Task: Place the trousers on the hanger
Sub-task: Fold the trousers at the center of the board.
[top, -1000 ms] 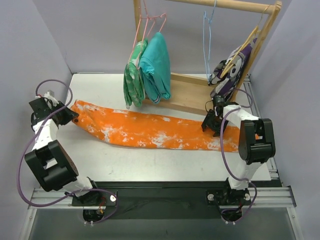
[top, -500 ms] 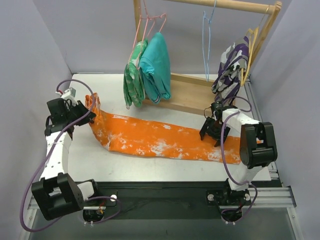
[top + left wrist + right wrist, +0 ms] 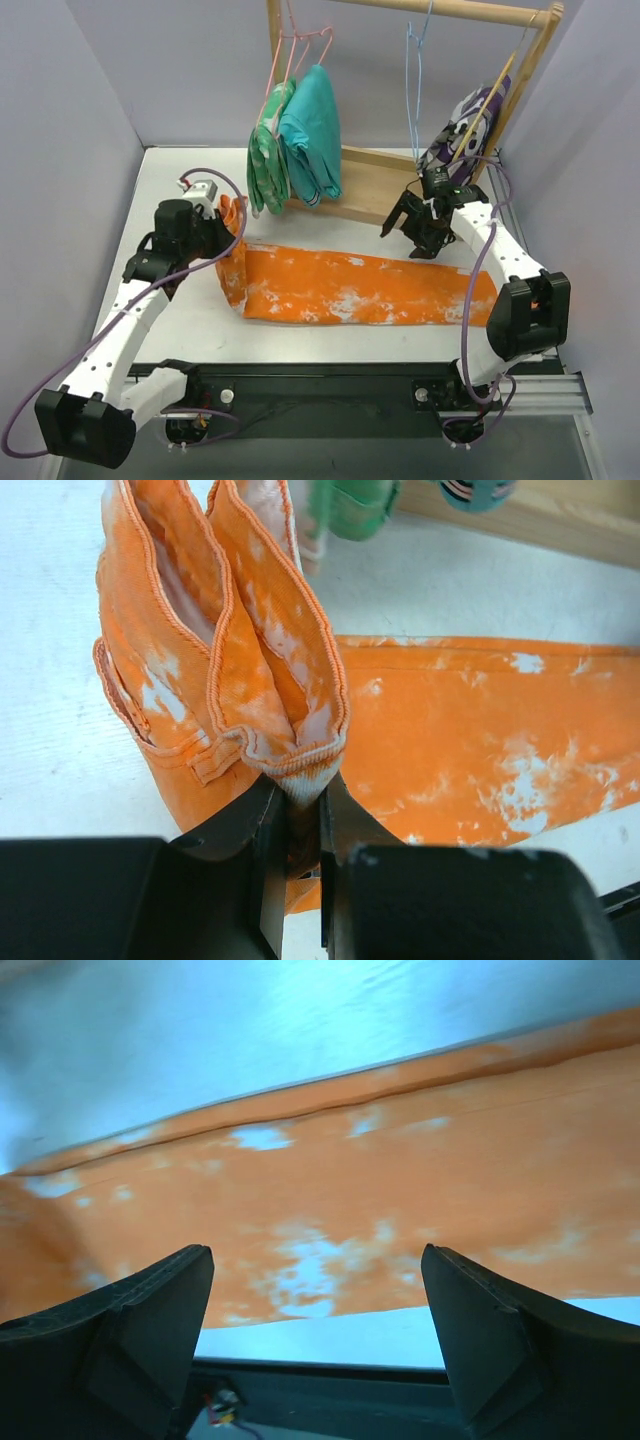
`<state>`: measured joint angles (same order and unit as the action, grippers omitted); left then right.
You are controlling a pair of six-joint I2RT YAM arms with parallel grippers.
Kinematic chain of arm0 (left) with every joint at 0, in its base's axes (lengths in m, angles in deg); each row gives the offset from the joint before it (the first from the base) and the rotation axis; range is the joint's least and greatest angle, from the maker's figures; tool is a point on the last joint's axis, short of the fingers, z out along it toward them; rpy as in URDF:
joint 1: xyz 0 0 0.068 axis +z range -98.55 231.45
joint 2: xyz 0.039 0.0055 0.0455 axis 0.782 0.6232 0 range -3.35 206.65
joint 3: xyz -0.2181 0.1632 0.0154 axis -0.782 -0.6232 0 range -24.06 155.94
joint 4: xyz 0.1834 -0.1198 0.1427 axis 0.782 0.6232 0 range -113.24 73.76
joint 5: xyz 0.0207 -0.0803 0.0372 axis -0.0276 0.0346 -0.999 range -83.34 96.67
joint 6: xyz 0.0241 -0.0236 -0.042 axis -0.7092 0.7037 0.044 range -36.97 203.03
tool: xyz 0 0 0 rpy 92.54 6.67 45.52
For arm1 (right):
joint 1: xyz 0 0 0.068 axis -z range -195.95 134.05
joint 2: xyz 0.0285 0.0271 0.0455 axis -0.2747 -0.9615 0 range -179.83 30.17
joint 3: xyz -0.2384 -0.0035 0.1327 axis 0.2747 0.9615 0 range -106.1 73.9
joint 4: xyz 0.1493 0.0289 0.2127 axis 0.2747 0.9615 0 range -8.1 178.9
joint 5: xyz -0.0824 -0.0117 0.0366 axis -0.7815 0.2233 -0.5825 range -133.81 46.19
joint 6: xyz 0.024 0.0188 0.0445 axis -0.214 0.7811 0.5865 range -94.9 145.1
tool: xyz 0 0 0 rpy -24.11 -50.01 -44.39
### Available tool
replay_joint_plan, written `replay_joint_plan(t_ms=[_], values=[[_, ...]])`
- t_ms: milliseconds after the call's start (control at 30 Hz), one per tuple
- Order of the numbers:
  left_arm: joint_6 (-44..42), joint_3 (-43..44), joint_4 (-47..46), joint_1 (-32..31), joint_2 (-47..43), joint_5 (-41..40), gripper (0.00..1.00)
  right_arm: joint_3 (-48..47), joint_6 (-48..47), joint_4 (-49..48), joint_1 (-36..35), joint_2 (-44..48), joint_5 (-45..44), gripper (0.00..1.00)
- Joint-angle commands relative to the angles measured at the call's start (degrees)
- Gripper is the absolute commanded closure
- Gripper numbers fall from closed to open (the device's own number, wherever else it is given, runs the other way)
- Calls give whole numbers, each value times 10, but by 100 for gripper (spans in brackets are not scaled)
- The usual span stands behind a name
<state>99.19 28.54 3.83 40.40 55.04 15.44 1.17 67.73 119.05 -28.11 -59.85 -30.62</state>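
Note:
The orange trousers (image 3: 360, 288) with white splotches lie flat across the table. Their left end is folded up and lifted. My left gripper (image 3: 226, 232) is shut on that raised end; the left wrist view shows the bunched waistband (image 3: 250, 680) pinched between my jaws (image 3: 303, 805). My right gripper (image 3: 412, 232) is open and empty, above the trousers' right part near the rack base. In the right wrist view (image 3: 318, 1310) the orange cloth (image 3: 350, 1190) lies below the spread fingers. The light-blue hanger (image 3: 415, 80) hangs from the rack's rod, apart from both grippers.
A wooden rack (image 3: 375, 195) stands at the back. Pink hangers carry a green garment (image 3: 267, 160) and a teal garment (image 3: 312, 130). A purple-and-white garment (image 3: 460, 130) hangs on a yellow hanger at the right. Grey walls close in both sides.
My left gripper has carried the trousers' left end rightward and up, folding it over. My right gripper has risen off the cloth and moved back toward the rack. The patterned garment swung.

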Motion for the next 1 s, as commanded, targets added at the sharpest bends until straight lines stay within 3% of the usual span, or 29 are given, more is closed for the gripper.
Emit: replay_joint_plan(t_ms=[0,200,433,967], values=[[19,58,11,-106,-8,-81,100,-38,93,24,-22,29,66,7],[28,82,47,-224,8,-144,100,-72,169,-13,-78,27,113,2],[32,87,53,-277,7,-133,100,-115,265,-80,-163,-13,154,0],[34,84,10,-367,23,-125,100,-175,294,-96,-287,-121,176,0]])
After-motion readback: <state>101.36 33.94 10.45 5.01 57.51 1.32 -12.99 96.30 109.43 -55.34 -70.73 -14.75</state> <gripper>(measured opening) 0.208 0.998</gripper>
